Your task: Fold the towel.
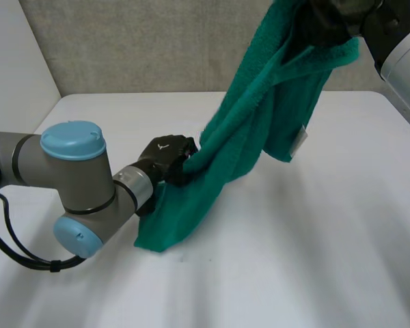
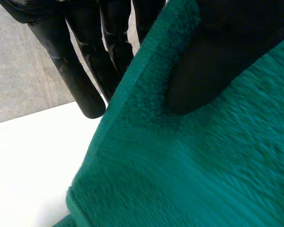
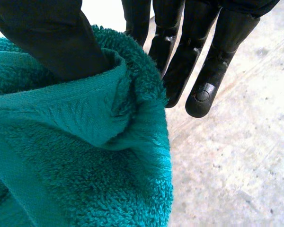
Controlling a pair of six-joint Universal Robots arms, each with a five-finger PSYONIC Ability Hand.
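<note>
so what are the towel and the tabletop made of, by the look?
The towel: looped terry, probably cotton, matte teal; fuzzy pile, with a flat woven band along its hem. The table: smooth plain white top, no grain, maybe laminate or painted board; the look leaves it open.

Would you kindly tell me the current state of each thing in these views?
Towel: not yet folded, one end raised, the other held just above the table.
Left robot hand: shut, pinching a towel edge near the table.
Right robot hand: shut, pinching the towel's raised end.
Table: beneath the towel's lower end.
</note>
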